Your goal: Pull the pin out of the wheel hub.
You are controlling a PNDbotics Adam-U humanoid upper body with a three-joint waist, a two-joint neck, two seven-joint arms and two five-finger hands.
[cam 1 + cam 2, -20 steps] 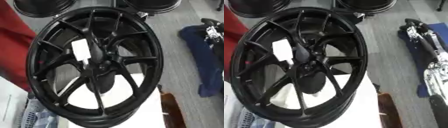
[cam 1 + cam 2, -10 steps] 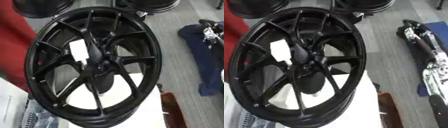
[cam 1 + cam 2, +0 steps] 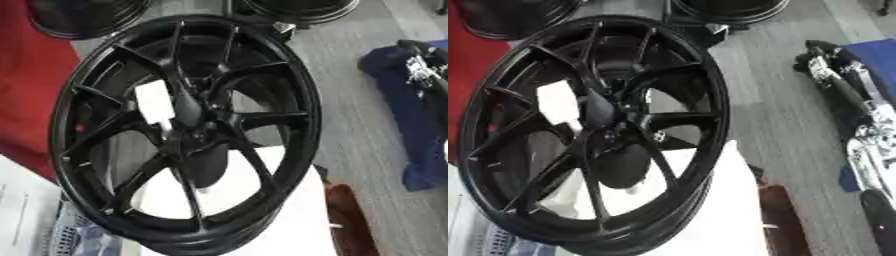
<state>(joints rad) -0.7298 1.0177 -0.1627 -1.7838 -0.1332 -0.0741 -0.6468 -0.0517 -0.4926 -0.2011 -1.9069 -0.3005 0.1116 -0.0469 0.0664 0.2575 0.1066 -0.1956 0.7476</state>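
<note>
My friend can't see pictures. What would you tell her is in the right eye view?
A big black wheel with curved spokes stands tilted on a white surface, a white tag stuck near its hub. The robot's right arm, black and silver, lies over grey floor at the right, away from the wheel.

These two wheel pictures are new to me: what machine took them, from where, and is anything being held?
Both come from a stereo camera in a humanoid robot's head, left eye and right eye, looking down at the same moment. A large black spoked wheel stands tilted on a white surface. A white tag-like piece sits on a spoke beside the hub; I cannot tell whether it is the pin. At the far right an arm shows over blue cloth, and its hand is visible. Nothing is held.
</note>
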